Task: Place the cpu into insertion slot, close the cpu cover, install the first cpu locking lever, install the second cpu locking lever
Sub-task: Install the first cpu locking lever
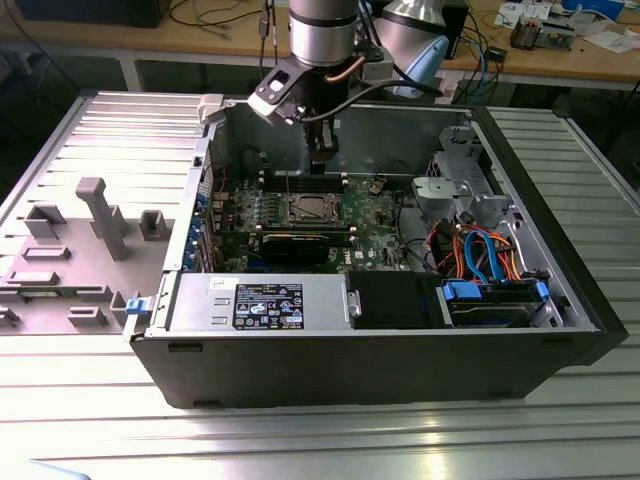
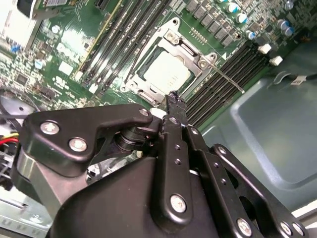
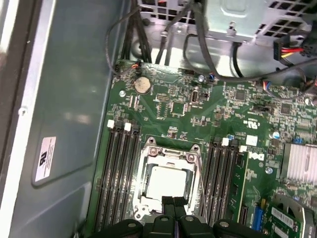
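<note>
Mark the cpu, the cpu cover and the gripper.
cpu (image 3: pixel 166 181): first wrist view, centre of its silver top.
cpu cover (image 3: pixel 144 181): first wrist view, a side rail of the frame.
gripper (image 3: pixel 173 202): first wrist view, between its tips.

Open room above the insertion slot (image 3: pixel 143 171).
Memory slots (image 3: pixel 116 173) flank it closely; the case wall (image 3: pixel 69 99) rises beside one bank.

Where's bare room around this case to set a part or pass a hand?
Bare: ribbed table on the near side of the case, exterior view. Inside, open room along the grey case wall beside the memory slots. Crowded: cables at the exterior view's right; jaws shut above the cpu.
</note>
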Controlling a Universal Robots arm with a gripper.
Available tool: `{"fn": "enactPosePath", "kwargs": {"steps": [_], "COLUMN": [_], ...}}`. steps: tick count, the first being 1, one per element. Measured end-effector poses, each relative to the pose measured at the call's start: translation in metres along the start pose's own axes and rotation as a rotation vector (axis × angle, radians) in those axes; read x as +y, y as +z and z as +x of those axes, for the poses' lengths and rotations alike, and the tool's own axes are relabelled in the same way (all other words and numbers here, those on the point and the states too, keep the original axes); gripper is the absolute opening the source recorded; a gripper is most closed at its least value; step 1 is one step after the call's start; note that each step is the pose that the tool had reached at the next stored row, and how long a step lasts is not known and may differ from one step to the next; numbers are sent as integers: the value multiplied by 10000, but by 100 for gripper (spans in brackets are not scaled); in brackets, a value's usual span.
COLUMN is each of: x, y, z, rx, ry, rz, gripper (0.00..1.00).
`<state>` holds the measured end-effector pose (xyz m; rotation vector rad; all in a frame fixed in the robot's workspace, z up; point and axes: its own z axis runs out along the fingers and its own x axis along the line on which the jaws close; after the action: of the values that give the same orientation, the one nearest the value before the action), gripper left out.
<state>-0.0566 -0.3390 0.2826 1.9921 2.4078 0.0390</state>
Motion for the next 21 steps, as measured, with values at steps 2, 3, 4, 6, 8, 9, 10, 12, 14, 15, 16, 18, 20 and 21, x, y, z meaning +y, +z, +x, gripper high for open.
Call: {"fn": "enactPosePath", "kwargs": {"steps": [2,3,4,6,8,9,10,12,14,15,16,18,20,21], "x": [0,0,0,0,0,-1,-2,-6,-9,-10,-11,-12,-13,-14], "y": [0,0,1,1,2,2,3,4,4,4,5,5,6,6], "z": [0,0,0,0,0,0,0,1,2,2,2,2,2,2], "rx": [8,12,19,25,30,34,37,45,50,52,53,58,62,64], "ry": [-279,-421,-640,-947,-1239,-1402,-1505,-1779,-1940,-2039,-2114,-2331,-2565,-2628], "rz": [1,1,2,4,5,7,6,7,8,9,9,10,12,12], "gripper": [11,11,11,11,11,11,11,11,11,11,11,11,11,11]}}
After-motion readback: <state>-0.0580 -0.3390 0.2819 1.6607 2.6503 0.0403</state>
